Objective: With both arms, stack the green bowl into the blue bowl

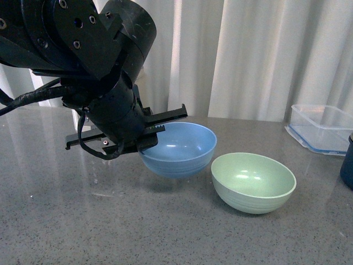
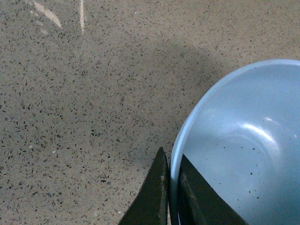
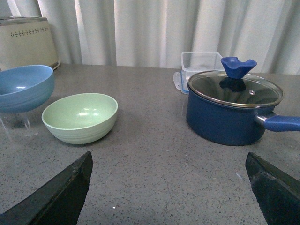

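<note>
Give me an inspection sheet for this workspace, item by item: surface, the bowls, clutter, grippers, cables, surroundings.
Surface: grey speckled table, no spills seen.
Job's things: blue bowl held by its rim, seemingly lifted off the table; green bowl upright on the table beside it, empty, not touching it.
Clutter: clear container, lidded blue pot, cream appliance at the back.
Grippers: left gripper shut on the blue bowl's rim, one finger inside, one outside; right gripper open, holding nothing.
Cables: black cable running along the left arm.
Surroundings: white curtains behind the table.
</note>
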